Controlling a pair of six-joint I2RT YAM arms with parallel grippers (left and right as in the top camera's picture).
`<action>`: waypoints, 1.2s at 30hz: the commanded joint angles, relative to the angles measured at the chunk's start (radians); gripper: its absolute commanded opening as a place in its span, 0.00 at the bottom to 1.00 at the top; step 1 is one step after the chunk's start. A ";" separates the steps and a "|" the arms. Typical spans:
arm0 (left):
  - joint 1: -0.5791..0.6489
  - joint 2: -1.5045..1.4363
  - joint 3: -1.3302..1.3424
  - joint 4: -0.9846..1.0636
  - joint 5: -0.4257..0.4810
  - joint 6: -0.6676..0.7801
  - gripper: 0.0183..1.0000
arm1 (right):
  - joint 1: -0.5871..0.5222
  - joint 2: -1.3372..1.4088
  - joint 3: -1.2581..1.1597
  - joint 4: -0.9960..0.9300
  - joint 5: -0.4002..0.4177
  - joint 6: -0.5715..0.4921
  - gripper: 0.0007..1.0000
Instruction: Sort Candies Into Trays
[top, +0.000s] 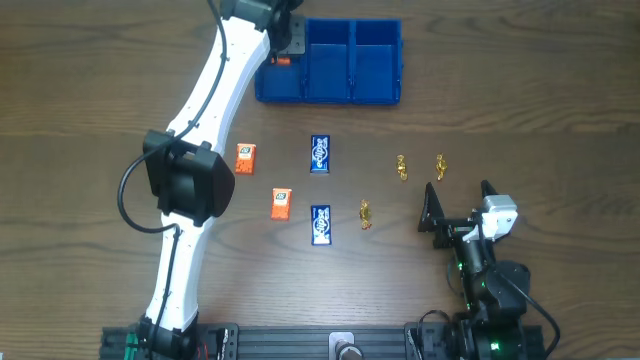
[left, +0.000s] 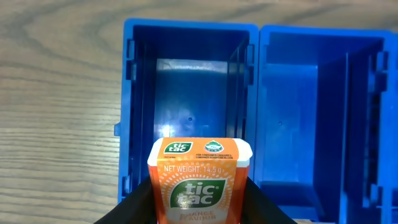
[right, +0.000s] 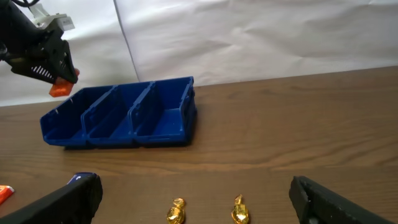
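Sorting looks barely begun: left gripper clamps an orange candy box over the blue tray's leftmost compartment, visible compartments bare; two orange boxes, two blue packets and three gold sweets lie unsorted on the table; right gripper rests spread open beside them.

A: Beneath it all?
B: Brown wooden table, dark grain running side to side in the top view, a few paler streaks.
A: And behind?
B: White sheet, hanging down to the table's far edge, softly creased, with one long fold line slanting down it.
A: Meeting the wood cleanly?
B: Touching or just behind; hard to tell which.
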 joint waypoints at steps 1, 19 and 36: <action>0.019 -0.008 0.037 -0.002 0.010 -0.021 0.37 | -0.005 -0.007 -0.002 -0.006 0.007 -0.005 1.00; -0.017 -0.496 -0.459 0.116 -0.045 -0.002 0.70 | -0.005 -0.007 -0.002 -0.006 0.007 -0.005 1.00; 0.030 -0.794 -1.453 0.473 0.048 -0.030 0.93 | -0.005 -0.007 -0.002 -0.006 0.008 -0.005 1.00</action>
